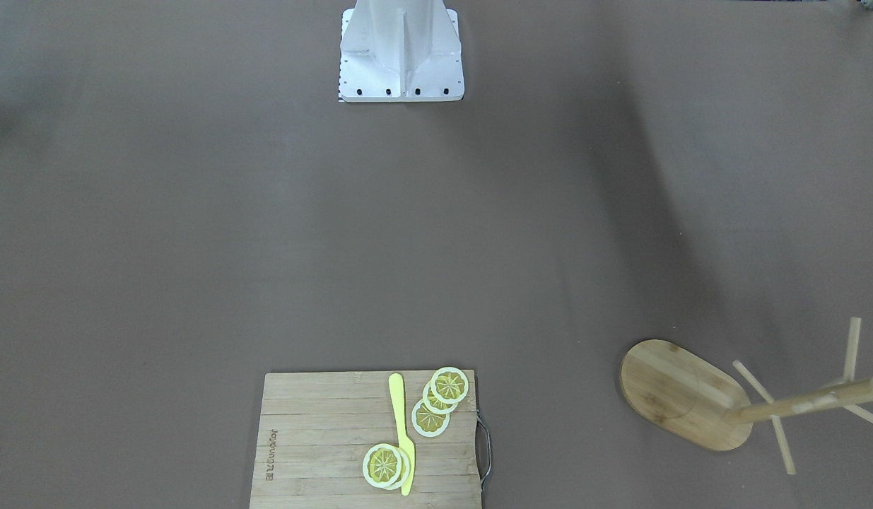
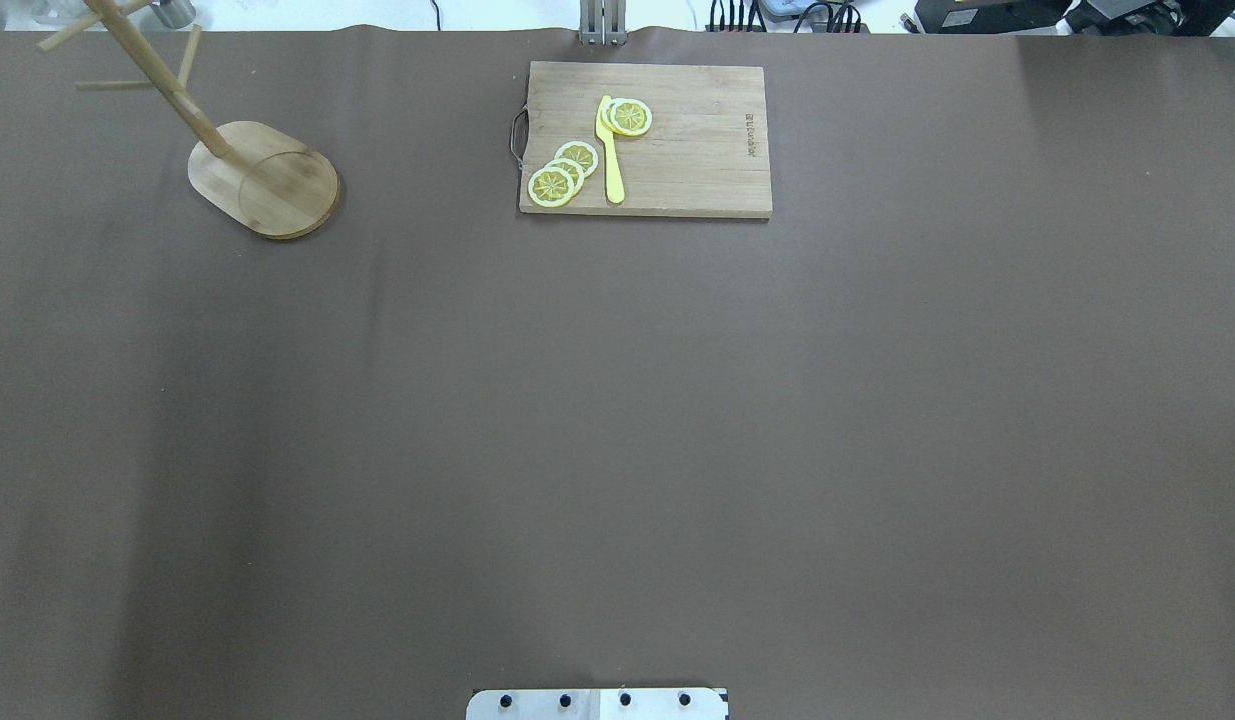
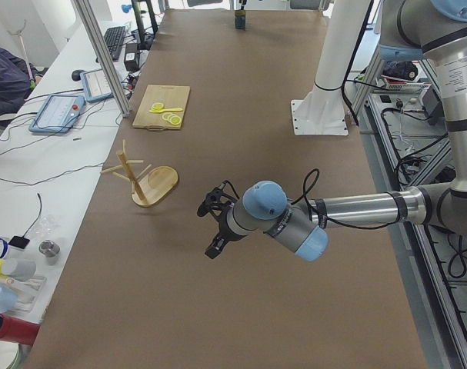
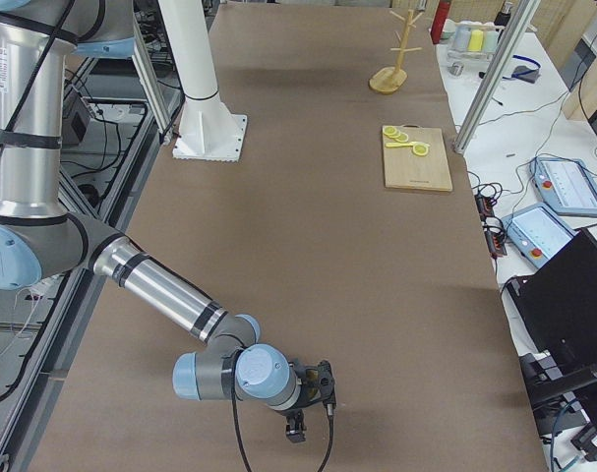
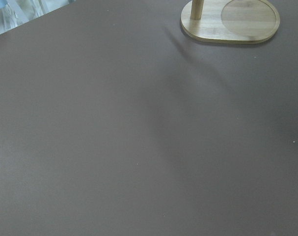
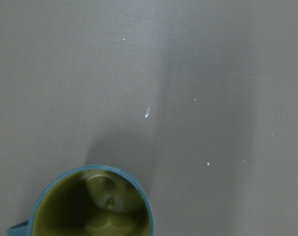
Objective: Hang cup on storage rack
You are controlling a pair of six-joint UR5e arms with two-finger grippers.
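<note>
Cup [image 6: 92, 204] upright, mouth up (handle lower-left)

Matte brown surface [image 2: 617, 420], pale bamboo storage rack [image 2: 277, 185] upper left, blue-rimmed cup [image 6: 92, 206] with olive-yellow inside at lower left, light slatted cutting board [image 2: 697, 150], yellow white-rimmed lemon slices [image 2: 552, 186], plain yellow knife [image 2: 612, 165]

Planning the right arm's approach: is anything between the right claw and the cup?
Nothing visible does. The right wrist view shows the cup upright on the brown table, only tiny specks nearby. The cutting board and storage rack lie far up the table from the right claw.
</note>
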